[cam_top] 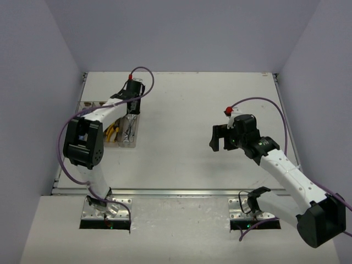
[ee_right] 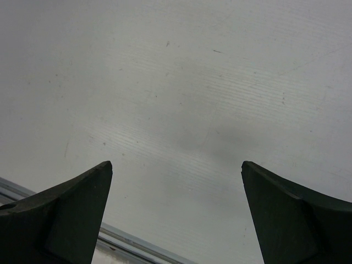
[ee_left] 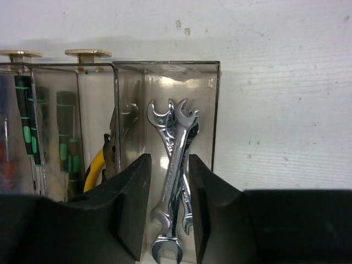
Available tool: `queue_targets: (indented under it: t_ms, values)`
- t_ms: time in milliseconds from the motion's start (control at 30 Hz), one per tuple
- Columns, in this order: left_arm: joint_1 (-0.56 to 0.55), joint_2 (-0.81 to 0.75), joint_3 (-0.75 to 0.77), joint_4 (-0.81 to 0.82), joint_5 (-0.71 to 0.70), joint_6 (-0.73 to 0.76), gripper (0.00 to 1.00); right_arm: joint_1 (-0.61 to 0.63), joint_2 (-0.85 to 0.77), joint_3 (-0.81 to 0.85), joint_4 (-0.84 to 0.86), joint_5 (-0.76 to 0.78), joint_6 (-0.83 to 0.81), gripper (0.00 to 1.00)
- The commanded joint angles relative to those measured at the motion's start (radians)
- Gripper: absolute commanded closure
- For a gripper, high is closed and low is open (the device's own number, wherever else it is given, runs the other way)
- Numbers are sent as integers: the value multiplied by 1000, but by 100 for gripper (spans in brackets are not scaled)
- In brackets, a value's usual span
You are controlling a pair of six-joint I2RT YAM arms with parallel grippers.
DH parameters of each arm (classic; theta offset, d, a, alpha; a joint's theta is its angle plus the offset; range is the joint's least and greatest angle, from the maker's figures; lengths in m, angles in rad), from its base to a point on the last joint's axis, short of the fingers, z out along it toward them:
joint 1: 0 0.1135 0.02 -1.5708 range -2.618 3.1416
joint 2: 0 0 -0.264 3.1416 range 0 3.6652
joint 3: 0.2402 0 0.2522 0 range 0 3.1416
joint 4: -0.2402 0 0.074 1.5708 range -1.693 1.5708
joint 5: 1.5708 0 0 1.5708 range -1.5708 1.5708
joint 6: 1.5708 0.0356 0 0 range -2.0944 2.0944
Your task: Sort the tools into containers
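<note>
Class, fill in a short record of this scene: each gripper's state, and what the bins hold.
left gripper: partly open, astride the wrenches
right gripper: wide open, empty, above the table
bins, right to left: silver open-end wrenches; yellow-handled pliers; green-and-black screwdrivers

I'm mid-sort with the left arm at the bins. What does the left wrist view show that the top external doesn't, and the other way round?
The left wrist view shows more clearly the silver wrenches stacked in the end compartment, between the parted fingers of the left claw. It also shows the green-banded screwdrivers further along. Only the top external view shows the right claw, open above the table. Both show the clear bins, the yellow-handled pliers and the left claw.
</note>
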Motion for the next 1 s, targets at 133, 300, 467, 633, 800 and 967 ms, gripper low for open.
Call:
queue_targets:
  t_ms: [133,300,467,633,800,967]
  values:
    - [1,-257,43,-86,-2,-149,0,-3,-20,-3,52,-7,-19,1]
    - [1,-664,-144,-24,43,-205,0,-3,-112,6,26,53,-8,1]
    - [2,-1014,-335,-11,22,-200,0,-3,-157,76,-82,134,26,1]
    - [2,-1173,-446,-29,89,-206,0,-3,-191,125,-153,191,24,1]
    - [2,-1310,-586,-15,94,-240,0,-2,-214,121,-223,337,8,1]
    - [2,-1380,-632,11,99,-253,0,-3,-250,93,-257,471,15,1]
